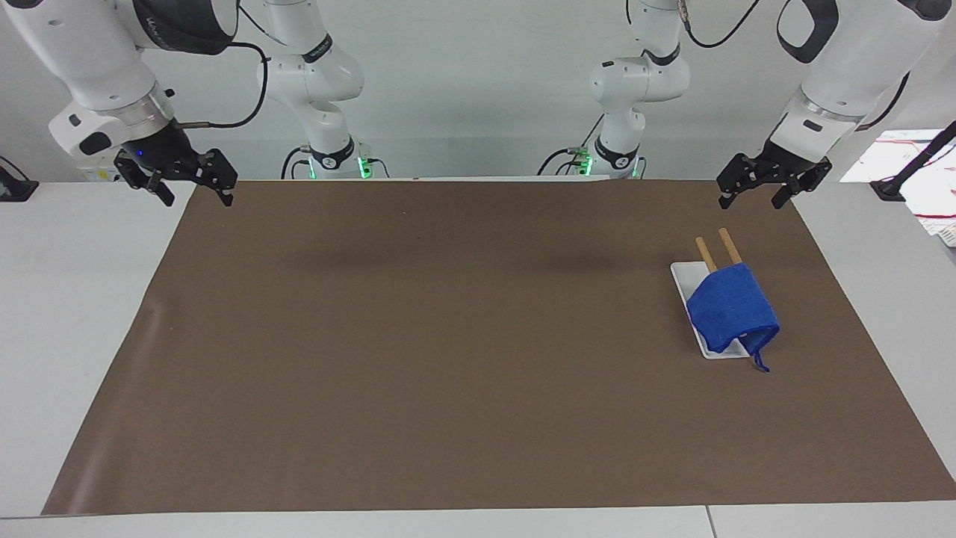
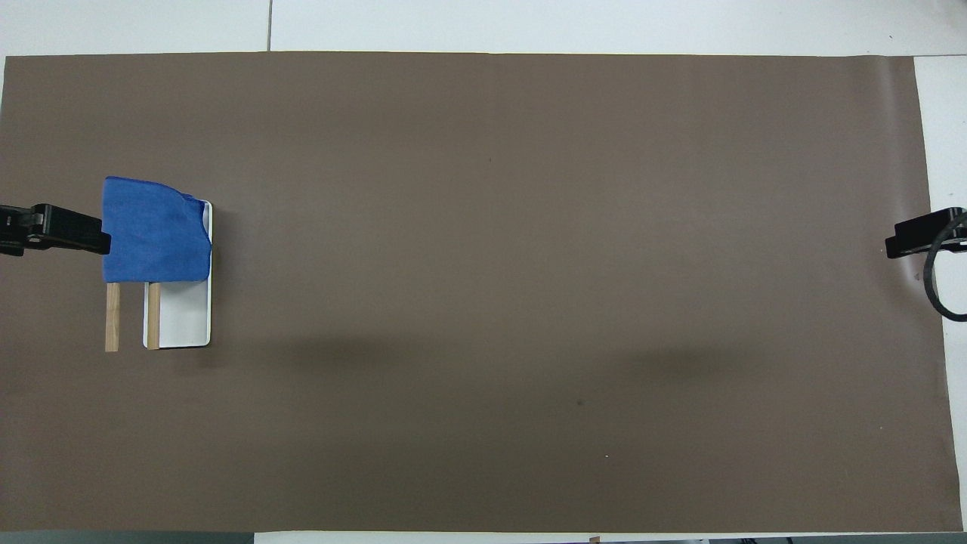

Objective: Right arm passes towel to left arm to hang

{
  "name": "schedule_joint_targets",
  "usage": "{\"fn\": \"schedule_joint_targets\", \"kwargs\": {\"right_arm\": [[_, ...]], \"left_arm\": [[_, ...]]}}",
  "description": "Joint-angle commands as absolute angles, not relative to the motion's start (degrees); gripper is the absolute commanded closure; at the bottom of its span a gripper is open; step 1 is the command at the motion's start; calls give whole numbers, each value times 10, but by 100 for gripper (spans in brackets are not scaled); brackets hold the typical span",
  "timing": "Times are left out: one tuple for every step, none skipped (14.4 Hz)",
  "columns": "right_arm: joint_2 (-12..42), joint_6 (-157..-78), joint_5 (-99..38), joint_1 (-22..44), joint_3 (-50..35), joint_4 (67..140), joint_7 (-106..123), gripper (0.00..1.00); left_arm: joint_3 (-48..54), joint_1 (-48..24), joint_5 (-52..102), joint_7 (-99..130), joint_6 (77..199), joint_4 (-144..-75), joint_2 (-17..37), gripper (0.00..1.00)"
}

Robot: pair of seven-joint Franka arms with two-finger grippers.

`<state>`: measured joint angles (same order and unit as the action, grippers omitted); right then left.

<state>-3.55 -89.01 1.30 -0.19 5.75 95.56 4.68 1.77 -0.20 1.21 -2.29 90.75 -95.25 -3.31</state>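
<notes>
Towel [image 1: 732, 312]: draped over two wooden bars [image 1: 728, 245] on white tray [image 1: 681, 276], toward left arm's end | Left gripper [image 1: 754, 188]: at 9 o'clock from towel, raised over mat [image 1: 448, 336] edge, released, empty | Right gripper [image 1: 194, 193]: raised over mat corner, released, empty

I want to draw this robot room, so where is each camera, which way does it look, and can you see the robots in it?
Facing view: high across the table, looking at the robots; both arms show, cut off at the top, right gripper and left gripper open, raised over the mat's corners.
Overhead view: high above the robots' end, looking steeply down; only the grippers' tips show, left gripper, right gripper.
Both share the blue towel draped on two wooden bars over a white tray, and the brown mat.
</notes>
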Motion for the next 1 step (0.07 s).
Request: {"fn": "schedule_joint_targets", "kwargs": {"right_arm": [[-45,-897,4,-7,55,965,60,0]], "left_arm": [[14,-6,1,-29,918,-964,-43,0]]}}
